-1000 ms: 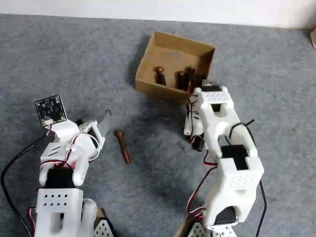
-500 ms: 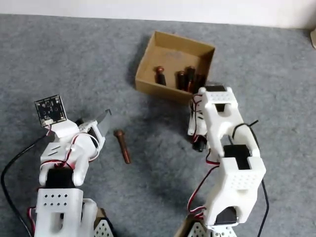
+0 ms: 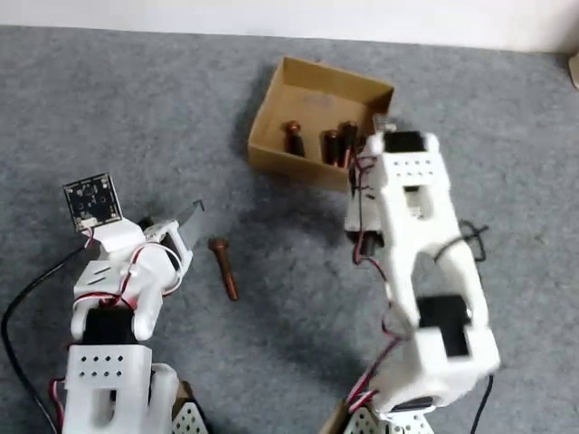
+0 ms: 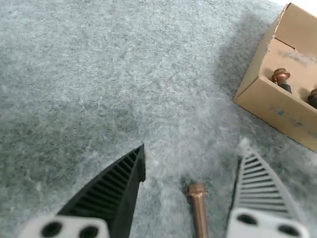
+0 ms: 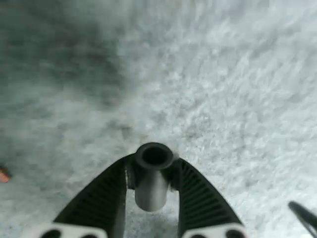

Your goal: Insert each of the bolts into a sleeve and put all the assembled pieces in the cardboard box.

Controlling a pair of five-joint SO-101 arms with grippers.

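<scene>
The right gripper (image 5: 153,169) has its jaws closed snugly on a dark sleeve (image 5: 151,191), which sticks out past the fingertips with its open end facing up toward the wrist camera. The left gripper (image 4: 192,148) has its jaws spread wide and holds nothing. Seen from its own wrist, a copper-coloured bolt (image 4: 198,210) lies flat on the carpet in the gap between the two fingers, untouched, with its head pointing away from the arm. From above, that bolt (image 3: 224,268) rests just beside the left gripper, well apart from the right arm (image 3: 407,208), which is stretched out toward the near corner of the cardboard box (image 3: 288,165). Inside the box I can make out what look like three assembled pieces (image 3: 333,145) lying side by side. To my eye this is the joining of the last pair: the sleeve is in hand and the bolt has not yet been picked up. The next move seems to belong to the left arm. It needs to come down over the bolt and grip it near the head, leaving the rest of the shaft free, then lift it. After that the two arms have to meet with the shaft lined up squarely on the sleeve's opening, because a small tilt would likely make it catch on the rim.
</scene>
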